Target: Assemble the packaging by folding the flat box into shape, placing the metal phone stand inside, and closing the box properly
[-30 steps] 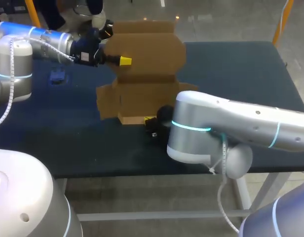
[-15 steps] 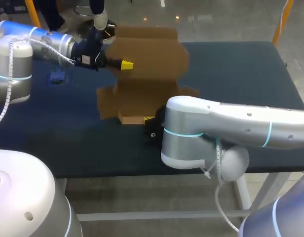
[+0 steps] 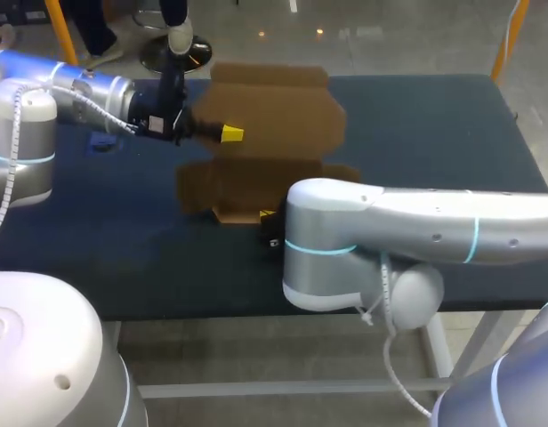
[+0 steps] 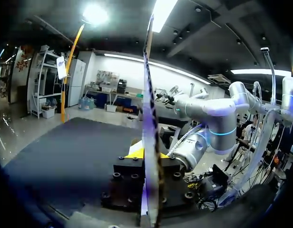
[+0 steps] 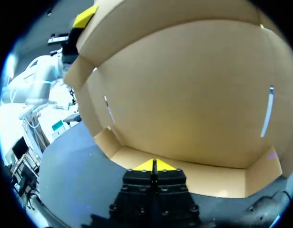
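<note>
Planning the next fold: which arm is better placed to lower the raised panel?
Left. The left gripper clamps the box by its raised panel; the right gripper is shut, low at the front.

box (image 4: 150,118) edge blurred, right tool (image 3: 269,216) mostly behind arm (image 3: 416,233)

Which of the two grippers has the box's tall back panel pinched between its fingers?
The left gripper: the cardboard box panel runs edge-on between its fingers. The right gripper sits low at the box's short front wall, fingers together.
</note>
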You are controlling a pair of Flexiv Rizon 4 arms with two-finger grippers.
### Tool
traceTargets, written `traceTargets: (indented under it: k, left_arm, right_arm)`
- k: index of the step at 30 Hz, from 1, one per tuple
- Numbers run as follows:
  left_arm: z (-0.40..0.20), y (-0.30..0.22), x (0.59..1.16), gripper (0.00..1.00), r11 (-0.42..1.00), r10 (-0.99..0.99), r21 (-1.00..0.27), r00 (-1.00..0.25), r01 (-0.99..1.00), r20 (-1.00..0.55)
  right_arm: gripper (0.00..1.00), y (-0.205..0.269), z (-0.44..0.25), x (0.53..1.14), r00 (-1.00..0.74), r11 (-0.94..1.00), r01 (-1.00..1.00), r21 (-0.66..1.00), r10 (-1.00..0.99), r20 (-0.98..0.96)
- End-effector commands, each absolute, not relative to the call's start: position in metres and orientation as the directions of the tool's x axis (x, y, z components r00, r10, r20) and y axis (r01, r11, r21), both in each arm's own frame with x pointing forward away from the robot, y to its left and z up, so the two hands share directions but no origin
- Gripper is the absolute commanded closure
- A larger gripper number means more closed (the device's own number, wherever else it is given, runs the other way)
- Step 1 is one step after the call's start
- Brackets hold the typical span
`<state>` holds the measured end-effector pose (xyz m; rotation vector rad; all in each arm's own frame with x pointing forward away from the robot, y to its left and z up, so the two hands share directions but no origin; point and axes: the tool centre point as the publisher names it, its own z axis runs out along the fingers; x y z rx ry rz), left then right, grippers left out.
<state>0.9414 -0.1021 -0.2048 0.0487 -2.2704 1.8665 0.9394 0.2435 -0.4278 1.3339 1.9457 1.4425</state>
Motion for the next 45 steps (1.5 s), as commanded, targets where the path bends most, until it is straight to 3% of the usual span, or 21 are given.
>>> traceTargets:
  k: [1,45]
  left_arm:
    - [-0.208,-0.104,0.931,1.00,0.195,0.071,-0.968,-0.983,-0.155,0.171]
    - [-0.243,-0.097,0.928,1.00,0.241,0.043,-0.941,-0.966,-0.238,0.256]
  right_arm:
    - [1.00,0.249,-0.433,0.940,-0.460,0.025,0.461,0.887,0.861,0.215]
    - [1.00,0.249,-0.433,0.940,-0.460,0.025,0.461,0.887,0.861,0.215]
